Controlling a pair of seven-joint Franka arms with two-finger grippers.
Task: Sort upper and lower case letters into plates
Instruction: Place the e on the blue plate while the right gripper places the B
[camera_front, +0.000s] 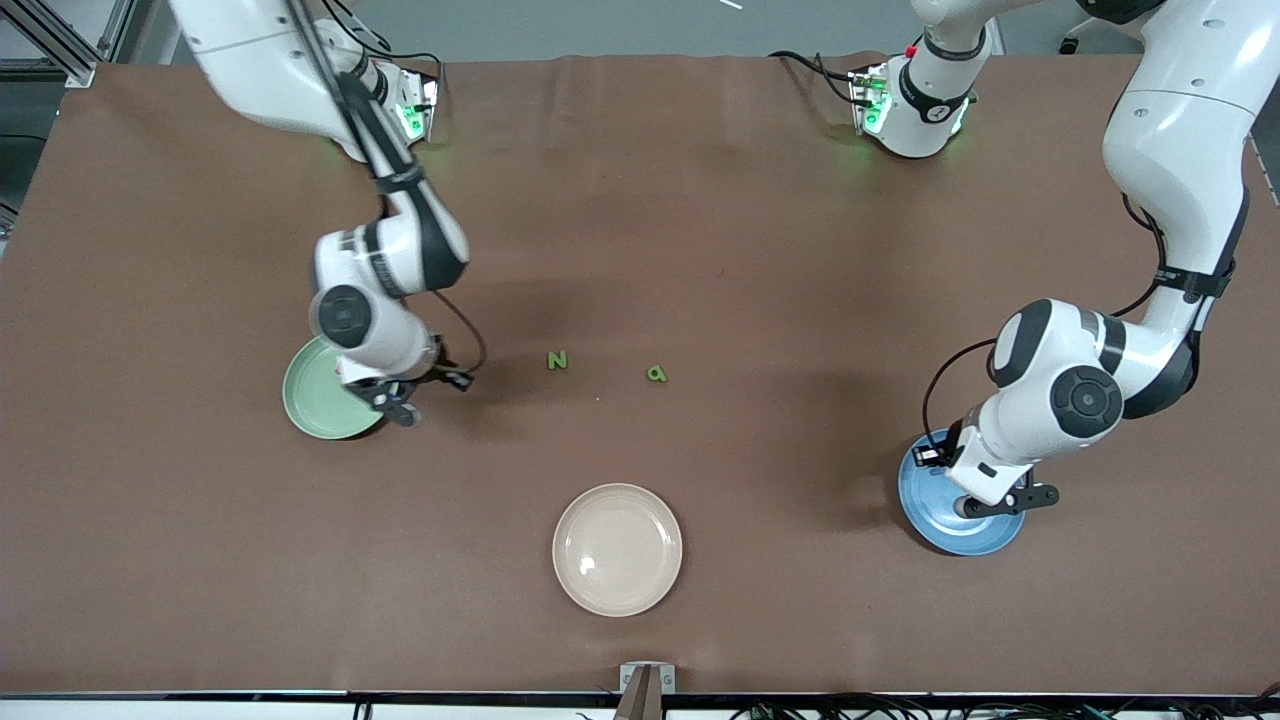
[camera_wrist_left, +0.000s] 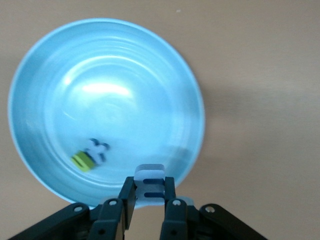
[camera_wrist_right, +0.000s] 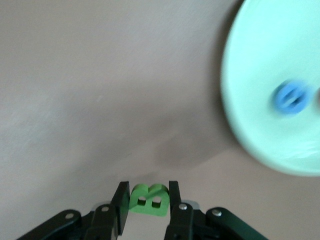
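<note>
Jaws clamped: R gripper (camera_wrist_right: 145, 200) w/ green B (camera_wrist_right: 148, 197), L gripper (camera_wrist_left: 149, 192) w/ blue letter (camera_wrist_left: 150, 184).

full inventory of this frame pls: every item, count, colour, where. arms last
Mint green plate: 1, toward the right arm's end of the table; holds a blue letter, blurred.
Blue plate: 1, toward the left arm's end; holds a green letter touching a dark blue letter.
Cream plate: 1, beige, nearest the front camera, mid-table.
Green N: 1, on the cloth mid-table.
Small green letter: 1, beside the N, toward the left arm's end.
Green B: 1, in the right gripper.
Blue letter piece: 1, in the left gripper.
Tablecloth: 1, brown.
Right gripper: shut on the B, beside the mint plate's edge.
Left gripper: shut on the blue piece, over the blue plate's rim.
</note>
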